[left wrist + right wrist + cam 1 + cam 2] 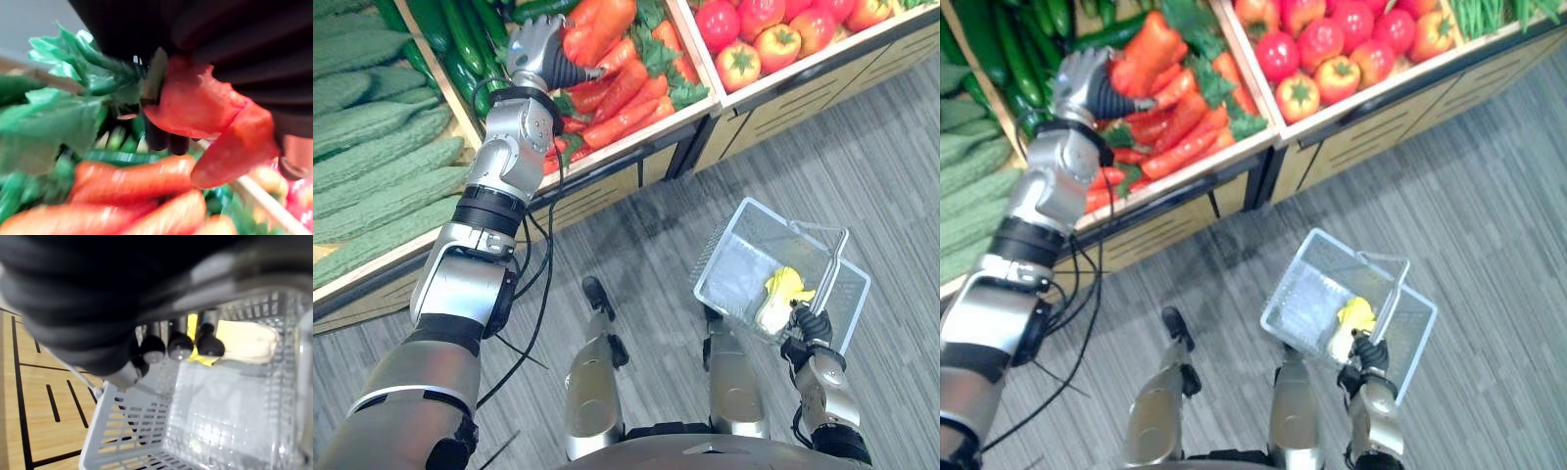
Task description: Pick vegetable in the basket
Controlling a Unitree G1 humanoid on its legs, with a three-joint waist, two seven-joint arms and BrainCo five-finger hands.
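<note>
Over the carrot bin [636, 140], my left hand [533, 54] is clamped on a carrot [597, 27], just above the pile; grasp looks made. Next: carry it off the bin to the basket [734, 264], well apart, handle gripped by my right hand [813, 325]. Basket holds one yellow item [785, 286].

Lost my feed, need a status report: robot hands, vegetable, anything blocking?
Left robot hand shut on a carrot over the carrot crate. Right robot hand shut on the basket handle; yellow item inside the basket. Nothing seen in the way.
</note>
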